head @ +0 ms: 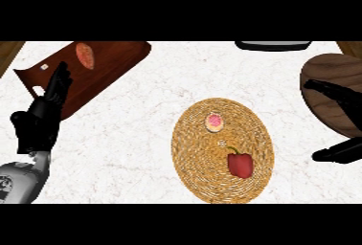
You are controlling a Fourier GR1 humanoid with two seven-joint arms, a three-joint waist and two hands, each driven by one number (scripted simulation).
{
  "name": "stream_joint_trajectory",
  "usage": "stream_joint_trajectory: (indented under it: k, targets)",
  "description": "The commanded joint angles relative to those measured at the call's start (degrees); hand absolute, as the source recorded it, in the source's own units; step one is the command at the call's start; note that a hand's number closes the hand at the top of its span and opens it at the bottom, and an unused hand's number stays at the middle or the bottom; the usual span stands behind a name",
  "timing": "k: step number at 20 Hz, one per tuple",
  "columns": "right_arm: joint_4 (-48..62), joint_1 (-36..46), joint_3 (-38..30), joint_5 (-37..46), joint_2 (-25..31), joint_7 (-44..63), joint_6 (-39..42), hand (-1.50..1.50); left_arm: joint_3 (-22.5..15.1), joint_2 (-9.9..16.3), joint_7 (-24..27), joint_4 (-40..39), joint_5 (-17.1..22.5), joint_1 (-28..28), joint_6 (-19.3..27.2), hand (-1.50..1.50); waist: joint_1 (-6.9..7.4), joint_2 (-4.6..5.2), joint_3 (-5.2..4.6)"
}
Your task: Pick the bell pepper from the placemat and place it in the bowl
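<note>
- Red bell pepper [240, 164] w/ green stem lies on round woven straw placemat [205, 158], lower right part.
- Dark wooden bowl [332, 91] at worktop's right edge.
- Right hand [338, 95] over bowl, fingers held together, holding nothing.
- Left hand [41, 117] at left, fingers straight, up.

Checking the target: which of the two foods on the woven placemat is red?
The bell pepper, at the placemat's near right; the other is a small pinkish round item farther up.

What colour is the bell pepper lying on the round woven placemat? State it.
Red, with a green stem: the bell pepper shows best in the head view.
</note>
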State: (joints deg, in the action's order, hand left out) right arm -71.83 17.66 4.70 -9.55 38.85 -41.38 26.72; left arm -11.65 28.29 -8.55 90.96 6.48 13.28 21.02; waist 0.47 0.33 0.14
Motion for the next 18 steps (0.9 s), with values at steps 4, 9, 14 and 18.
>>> stream_joint_trajectory:
  k: [4,9,14,18]
  targets:
    - [-10.18,2.3,7.22,12.78,4.8,4.05,-1.74,-1.5,0.25,-2.09,-0.82,-3.2,-1.55,2.34,0.56,0.0,-0.85,-0.38,-0.2]
    - [-15.12,3.82,11.13,19.33,6.38,10.6,-0.61,-1.5,0.46,-2.55,-0.52,-0.49,-2.14,-0.6,0.39,0.0,-0.34,-0.46,-0.18]
    - [-24.22,1.7,15.66,22.37,3.28,18.9,2.05,-1.5,2.46,-2.2,0.14,-0.71,-1.79,-0.95,-2.06,0.0,-0.64,-0.49,-0.18]
    - [-22.76,5.9,16.58,25.83,1.24,20.99,6.32,-1.5,3.1,-3.62,0.29,-2.0,-3.64,0.35,-2.37,0.0,-0.19,-0.34,-0.16]
